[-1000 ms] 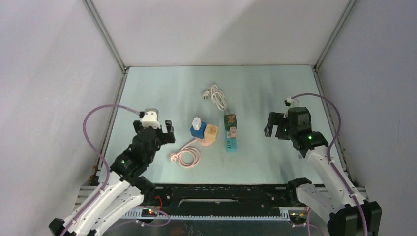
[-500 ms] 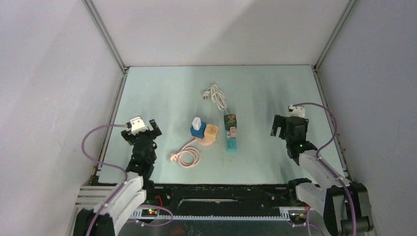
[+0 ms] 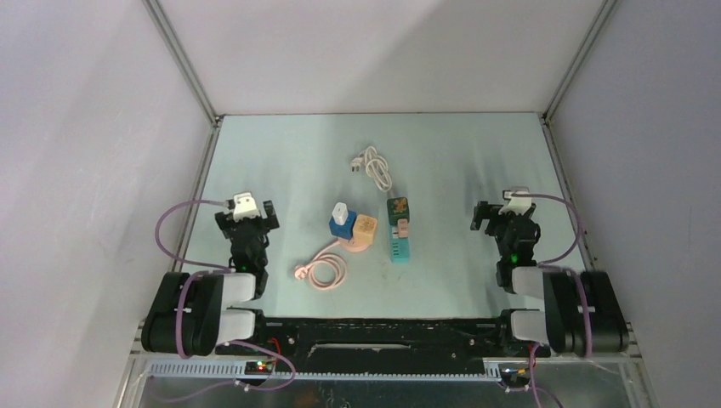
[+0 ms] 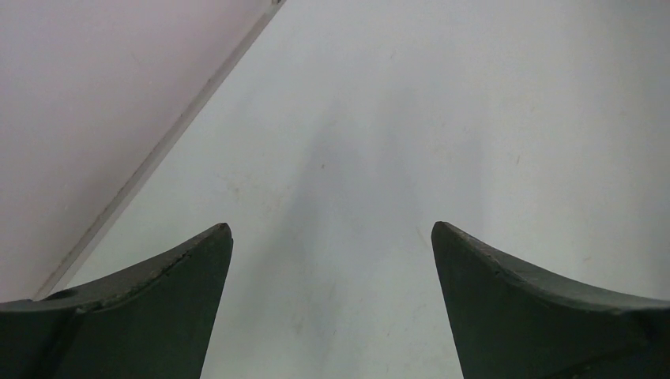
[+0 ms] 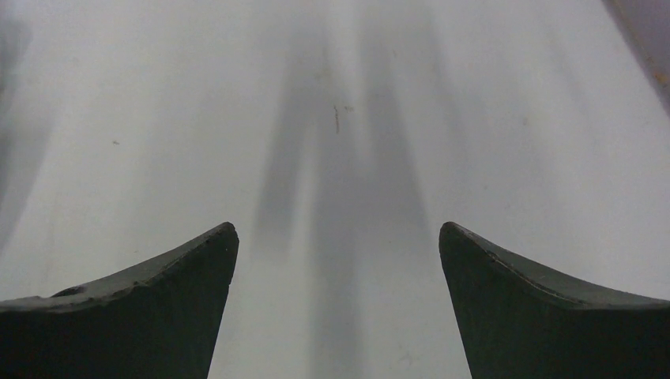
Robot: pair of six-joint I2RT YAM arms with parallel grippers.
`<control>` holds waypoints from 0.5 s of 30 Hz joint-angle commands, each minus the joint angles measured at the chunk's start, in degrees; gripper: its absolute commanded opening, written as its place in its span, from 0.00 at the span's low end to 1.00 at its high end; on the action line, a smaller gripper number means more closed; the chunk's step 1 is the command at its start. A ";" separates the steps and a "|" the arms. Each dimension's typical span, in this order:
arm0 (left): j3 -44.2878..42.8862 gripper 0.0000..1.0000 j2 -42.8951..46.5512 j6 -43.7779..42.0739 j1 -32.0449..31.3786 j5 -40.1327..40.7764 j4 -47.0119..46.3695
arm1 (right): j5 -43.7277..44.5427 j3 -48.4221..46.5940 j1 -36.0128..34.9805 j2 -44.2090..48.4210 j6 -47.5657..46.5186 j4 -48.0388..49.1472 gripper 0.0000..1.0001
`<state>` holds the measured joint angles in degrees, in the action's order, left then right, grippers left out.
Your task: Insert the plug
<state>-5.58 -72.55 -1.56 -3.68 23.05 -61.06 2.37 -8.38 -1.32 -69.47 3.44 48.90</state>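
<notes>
A teal power strip (image 3: 400, 245) lies mid-table, carrying a green cube (image 3: 397, 208) and a small pink plug (image 3: 404, 228). Left of it stand a blue cube with a white plug on top (image 3: 341, 218) and a peach cube (image 3: 366, 226). A coiled pink cable (image 3: 326, 271) ends in a pink plug (image 3: 299, 273). A white cable with a plug (image 3: 373, 167) lies farther back. My left gripper (image 3: 246, 219) (image 4: 332, 237) and right gripper (image 3: 498, 217) (image 5: 338, 237) are open and hold nothing. Both sit folded back near their bases, well apart from these things. The wrist views show only bare table.
Grey walls with metal corner rails (image 3: 195, 195) close in the table on the left, back and right. Purple cables loop off both wrists (image 3: 174, 221) (image 3: 571, 223). The black base rail (image 3: 383, 327) runs along the near edge.
Both arms have drawn back toward their bases and folded down, the left from beside the pink cable, the right from right of the strip. Both grippers stayed open. Nothing on the table moved.
</notes>
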 commanded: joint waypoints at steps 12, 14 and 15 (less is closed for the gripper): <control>-3.76 1.00 0.20 1.03 0.97 0.75 -3.21 | -0.46 -6.29 2.67 -8.26 -0.01 6.08 0.99; -3.91 1.00 0.05 0.99 0.99 0.51 -3.36 | -0.46 -6.31 2.66 -8.23 -0.01 6.03 0.99; -4.17 1.00 -0.03 0.95 0.96 0.36 -2.96 | -0.48 -6.30 2.69 -8.29 -0.01 6.03 1.00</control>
<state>-6.87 -72.64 -1.02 -3.22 22.72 -62.74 0.49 -13.56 1.50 -77.62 3.22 52.80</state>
